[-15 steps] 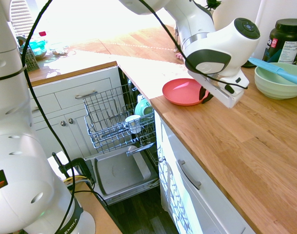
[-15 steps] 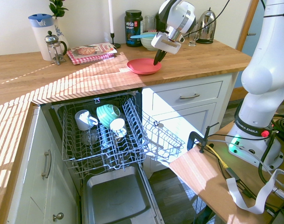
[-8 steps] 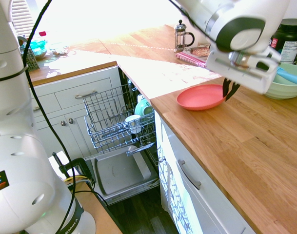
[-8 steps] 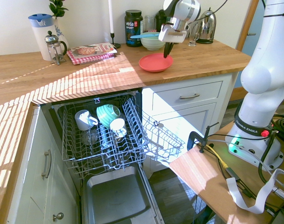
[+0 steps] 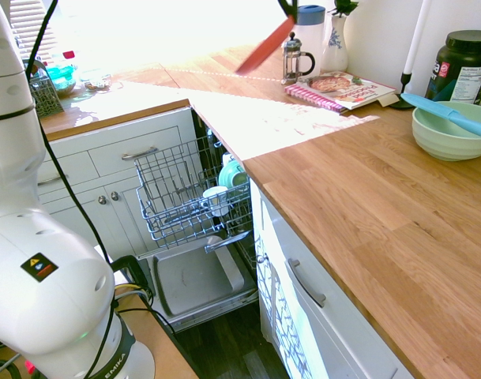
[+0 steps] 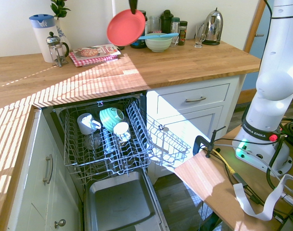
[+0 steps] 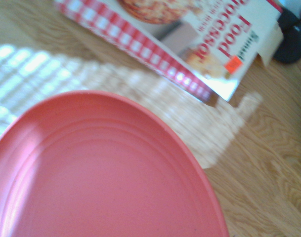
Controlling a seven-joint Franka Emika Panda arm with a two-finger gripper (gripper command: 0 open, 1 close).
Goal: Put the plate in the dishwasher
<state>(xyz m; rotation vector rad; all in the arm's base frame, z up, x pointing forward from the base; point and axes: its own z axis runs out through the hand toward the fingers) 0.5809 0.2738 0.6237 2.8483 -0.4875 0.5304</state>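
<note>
**A:** High above the worktop (image 6: 194, 62), at about twelve o'clock in the second exterior view, hangs the plate (image 6: 125, 27). A second ago it lay flat on the wood beside the pale green bowl (image 6: 158, 44); now it is airborne and tilted, rim uppermost.

**B:** And the gripper (image 6: 133, 6)?

**A:** Mostly out of frame. Only dark fingers show at the top edge, clamped on the plate's upper rim, so it is grasping the plate (the first exterior view shows just a red streak at one o'clock, fingers cut off). The wrist view is filled by the coral face with the food processor cookbook (image 7: 209, 34) on the wood beneath.

**B:** So the pickup is done?

**A:** I'd judge so. The lift has cleared the bowl and the blue spatula (image 6: 156, 35) resting across it. What remains is the carry and placement.

**B:** Where to?

**A:** The dishwasher (image 6: 122, 202) stands open at seven o'clock, door down, wire rack (image 6: 103, 149) pulled out. A teal cup (image 6: 111, 118) and white mugs (image 6: 121, 130) occupy its middle, so the plate probably wants a free slot along the rack's side, lowered edge-first
</note>
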